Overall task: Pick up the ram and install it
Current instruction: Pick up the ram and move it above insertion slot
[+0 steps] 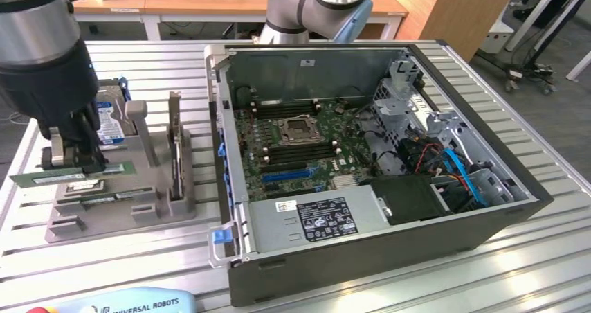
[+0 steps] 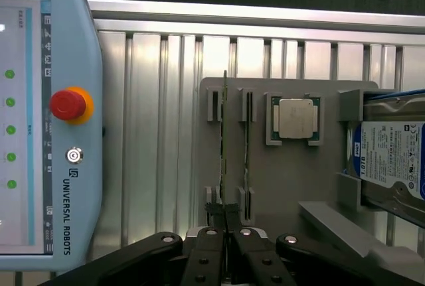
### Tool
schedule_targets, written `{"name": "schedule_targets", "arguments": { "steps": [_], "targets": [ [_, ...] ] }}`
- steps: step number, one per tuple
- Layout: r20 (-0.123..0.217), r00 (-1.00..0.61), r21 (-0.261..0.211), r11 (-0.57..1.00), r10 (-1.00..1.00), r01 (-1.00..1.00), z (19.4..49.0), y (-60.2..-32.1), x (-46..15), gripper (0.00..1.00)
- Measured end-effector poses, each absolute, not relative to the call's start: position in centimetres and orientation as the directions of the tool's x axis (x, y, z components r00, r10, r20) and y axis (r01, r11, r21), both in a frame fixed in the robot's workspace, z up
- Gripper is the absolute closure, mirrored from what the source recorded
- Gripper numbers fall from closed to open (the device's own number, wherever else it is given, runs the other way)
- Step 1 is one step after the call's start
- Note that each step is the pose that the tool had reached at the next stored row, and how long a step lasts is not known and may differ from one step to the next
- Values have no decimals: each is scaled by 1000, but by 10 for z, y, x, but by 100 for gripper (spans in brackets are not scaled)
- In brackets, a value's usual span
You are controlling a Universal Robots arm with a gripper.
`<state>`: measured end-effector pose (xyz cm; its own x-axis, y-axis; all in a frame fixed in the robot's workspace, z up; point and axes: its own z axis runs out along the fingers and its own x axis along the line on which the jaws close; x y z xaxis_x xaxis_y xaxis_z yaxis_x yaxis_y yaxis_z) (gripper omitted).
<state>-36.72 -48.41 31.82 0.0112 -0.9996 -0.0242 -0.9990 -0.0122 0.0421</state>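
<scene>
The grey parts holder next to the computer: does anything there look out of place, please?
Only the ram: clamped in the claw, it sits raised above its slot, jutting past the edge of the holder. The other stick lies seated.

The teach pendant (image 2: 73,67) carried "UNIVERSAL ROBOTS" beside a small logo, below its red button (image 2: 68,104); the exterior view showed the same words on it. The hard drive (image 2: 392,160) label read "1.0TB". Print on the power supply label (image 1: 319,219) and the ram (image 1: 37,176) was too fine to read.
</scene>
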Motion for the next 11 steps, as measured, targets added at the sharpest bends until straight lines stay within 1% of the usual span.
{"name": "schedule_targets", "arguments": {
  "steps": [11],
  "targets": [
    [-24, 11, 36, -12, -1000, -999, 348, -484, -367, 89]
  ]
}}
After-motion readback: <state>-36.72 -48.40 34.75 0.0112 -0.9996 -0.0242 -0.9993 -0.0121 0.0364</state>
